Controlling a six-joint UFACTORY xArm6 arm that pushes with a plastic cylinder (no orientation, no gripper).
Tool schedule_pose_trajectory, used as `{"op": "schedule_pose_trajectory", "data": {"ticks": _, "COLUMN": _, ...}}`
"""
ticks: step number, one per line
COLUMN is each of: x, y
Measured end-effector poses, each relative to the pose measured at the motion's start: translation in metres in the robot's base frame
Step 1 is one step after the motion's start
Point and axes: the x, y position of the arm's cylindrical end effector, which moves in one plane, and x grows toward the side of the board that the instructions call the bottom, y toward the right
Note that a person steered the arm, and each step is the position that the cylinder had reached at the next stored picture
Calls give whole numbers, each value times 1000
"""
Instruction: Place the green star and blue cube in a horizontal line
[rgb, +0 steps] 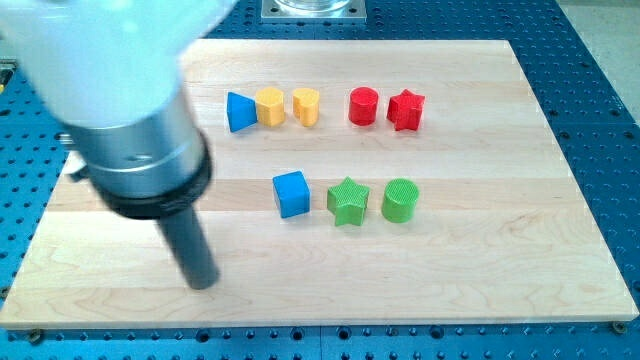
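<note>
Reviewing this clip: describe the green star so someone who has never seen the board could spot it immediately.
On the wooden board, find the lower row of three blocks near the middle. The green star is the middle one, between the blue cube and the green cylinder. Unlike the round green block, it has points.

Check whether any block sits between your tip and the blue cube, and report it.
Nothing visible does. My tip rests on bare wood toward the view's lower left of the blue cube, with open board between them. The green star sits just to the cube's right in the view, and the green cylinder beyond it.
</note>
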Motion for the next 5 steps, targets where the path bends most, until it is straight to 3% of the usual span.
{"op": "schedule_pose_trajectory", "data": {"ticks": 1, "x": -1, "y": 61}}
{"op": "schedule_pose_trajectory", "data": {"ticks": 2, "x": -6, "y": 79}}
{"op": "schedule_pose_trajectory", "data": {"ticks": 4, "x": -134, "y": 125}}
{"op": "schedule_pose_trajectory", "data": {"ticks": 5, "x": -141, "y": 125}}
